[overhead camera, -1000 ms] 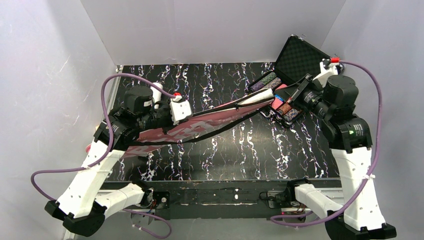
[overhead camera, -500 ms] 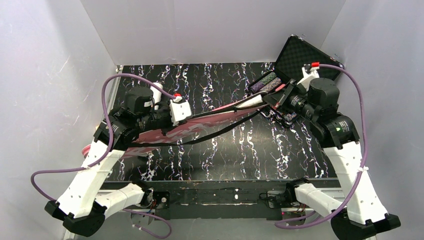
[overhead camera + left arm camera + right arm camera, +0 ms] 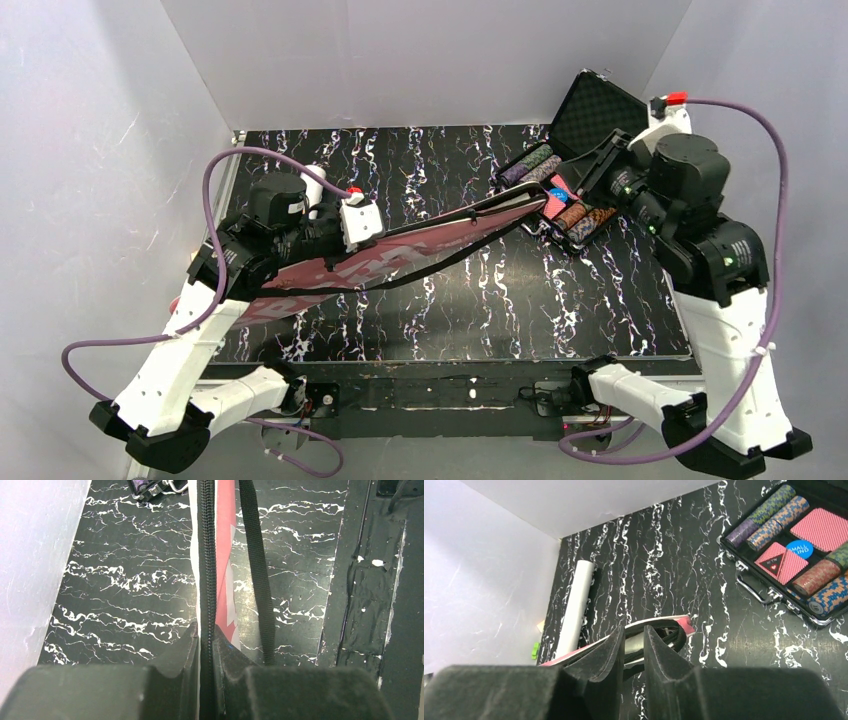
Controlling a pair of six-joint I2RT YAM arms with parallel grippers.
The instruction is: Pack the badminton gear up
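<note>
The long pink bag (image 3: 400, 255) stretches from the left arm toward the back right, its black strap (image 3: 440, 262) hanging under it. My left gripper (image 3: 375, 235) is shut on the bag's black zipper edge (image 3: 206, 555). In the left wrist view the jaws (image 3: 206, 630) pinch that edge, with pink fabric (image 3: 224, 540) and the strap (image 3: 257, 580) beside it. My right gripper (image 3: 597, 180) hovers over the chip case, apart from the bag's open end (image 3: 669, 627). Its jaws (image 3: 634, 629) stand slightly open with nothing between them. Something white shows inside that end. A white tube (image 3: 576, 602) lies by the left wall.
An open black case of poker chips (image 3: 570, 205) stands at the back right, its lid (image 3: 600, 115) raised, just beyond the bag's end. White walls close in the black marbled table (image 3: 560, 300) on three sides. A small green bit (image 3: 535, 650) lies by the left wall.
The right gripper has let go of the bag's end, opened a little and drawn back to the right over the case. The bag's end has sunk slightly. The left gripper has not moved.
</note>
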